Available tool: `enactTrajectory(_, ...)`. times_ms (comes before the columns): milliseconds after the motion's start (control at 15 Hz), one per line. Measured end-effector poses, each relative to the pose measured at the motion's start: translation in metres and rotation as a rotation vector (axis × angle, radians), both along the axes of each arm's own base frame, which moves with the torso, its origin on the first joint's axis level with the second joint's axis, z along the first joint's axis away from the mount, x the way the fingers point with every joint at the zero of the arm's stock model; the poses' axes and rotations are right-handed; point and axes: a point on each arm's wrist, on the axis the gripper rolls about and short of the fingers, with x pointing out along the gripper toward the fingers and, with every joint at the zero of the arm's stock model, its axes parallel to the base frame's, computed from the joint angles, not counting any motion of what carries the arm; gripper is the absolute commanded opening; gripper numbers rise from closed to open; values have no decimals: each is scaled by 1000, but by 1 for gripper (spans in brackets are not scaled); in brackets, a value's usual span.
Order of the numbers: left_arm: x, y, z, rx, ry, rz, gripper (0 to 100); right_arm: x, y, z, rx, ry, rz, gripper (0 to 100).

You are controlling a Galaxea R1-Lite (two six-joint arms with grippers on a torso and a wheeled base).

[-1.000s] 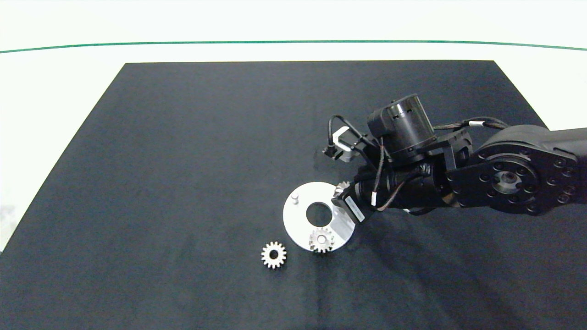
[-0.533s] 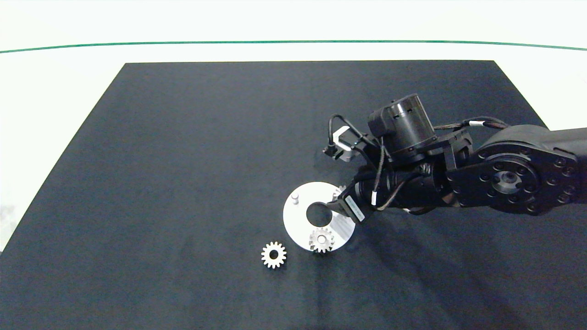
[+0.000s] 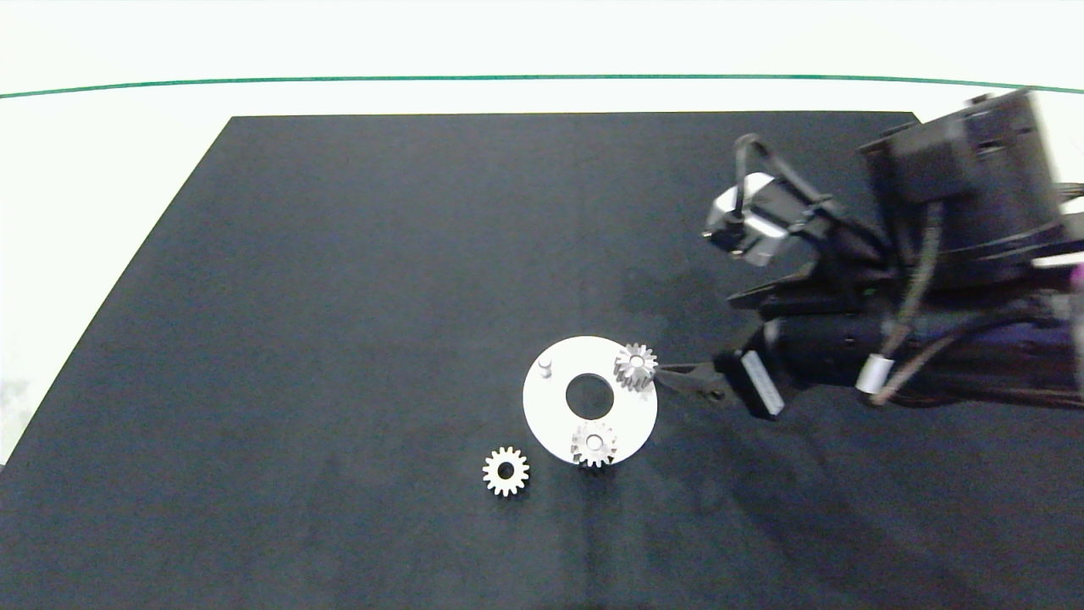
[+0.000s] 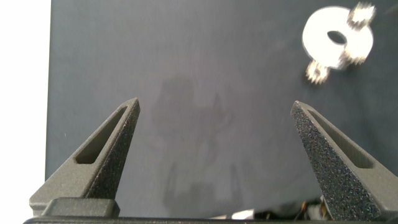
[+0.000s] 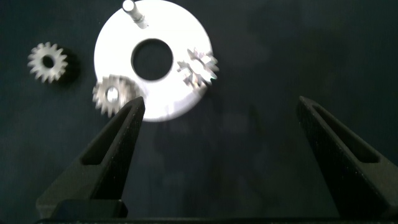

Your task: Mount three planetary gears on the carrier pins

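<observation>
- Gears, small silver-grey toothed ones: two are seated on the flat white round disc (image 3: 550, 411), at (image 3: 635, 365) and (image 3: 594, 444).
- Third gear (image 3: 506, 471) is left on the dark mat, just beside.
- One short white pin (image 3: 545, 366) is bare.
- Right gripper (image 3: 677, 375) is spread wide, empty; left gripper (image 4: 214, 134) too.
- Next, probably: loose gear grabbed, bore lined up.

You see a matt black mat (image 3: 339, 339), cloth-like and faintly creased. The planetary gears (image 3: 506, 471) look like dull silver-grey metal; the white disc (image 3: 550, 407) looks like smooth plastic. The right gripper's fingers (image 5: 115, 155) show a rough, grainy dark-grey finish.

Left gripper (image 4: 214, 112) fingers spread wide above black mat (image 4: 186, 74), white disc (image 4: 339, 38) far off.
</observation>
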Motion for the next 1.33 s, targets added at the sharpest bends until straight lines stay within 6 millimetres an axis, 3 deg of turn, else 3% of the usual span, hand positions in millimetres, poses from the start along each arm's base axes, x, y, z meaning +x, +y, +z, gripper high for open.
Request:
enactTrajectory(200,12,-1,-16,125,68,-33,100,-73,-65,29,53,-153,-92,100)
enactTrajectory(333,22,-2,-20,172,118,-66,100,-126,-116,33,69,-227,-185,100)
enactTrajectory(533,42,-5,-22,195,200,-162,100,-208,-179,13,80,-305,-352,100)
enactTrajectory(733,77,-16,-35,213,185,-292,100,-279,-203,-28,69,-368,-564,100)
enactTrajectory(933,106,-32,-55,247,244,-353,100,-309,-202,-54,77,-423,-671,100)
enactTrajectory(1333,156,-75,-67,317,264,-363,100,-318,-201,-75,101,-450,-703,100)
